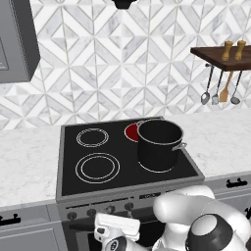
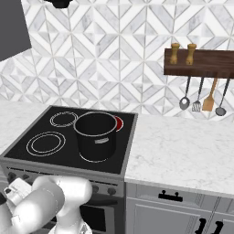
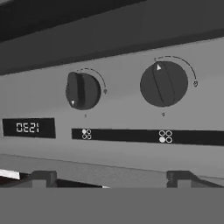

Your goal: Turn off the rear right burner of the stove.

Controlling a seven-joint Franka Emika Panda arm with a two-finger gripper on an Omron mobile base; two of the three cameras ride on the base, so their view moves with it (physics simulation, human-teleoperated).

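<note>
Left base view, stove (image 1: 73, 164): black glass top set in the marble counter (image 1: 24, 162), grey front panel with a row of dark knobs (image 1: 109, 210).
Left base view, rear right burner (image 1: 131, 131): glows red, directly behind the black pot (image 1: 159, 144); the pot hides part of it.
Left base view, my hand: my gripper (image 1: 116, 229) sits low, in front of the knob row.
Right base view, rear right burner (image 2: 119, 122): a red sliver just right of the pot (image 2: 96, 135), at the back of the stove (image 2: 32, 157).
Right base view, wall: wooden shelf (image 2: 201, 64) with hanging utensils (image 2: 203, 98).
Hand view, panel: two knobs face me. Left knob (image 3: 82, 91) has its white pointer aimed down; right knob (image 3: 163, 84) has its pointer aimed up. A display (image 3: 29, 127) sits at lower left.
Hand view, my fingertips (image 3: 43, 178): spread wide apart, nothing between them, clear of both knobs.
</note>
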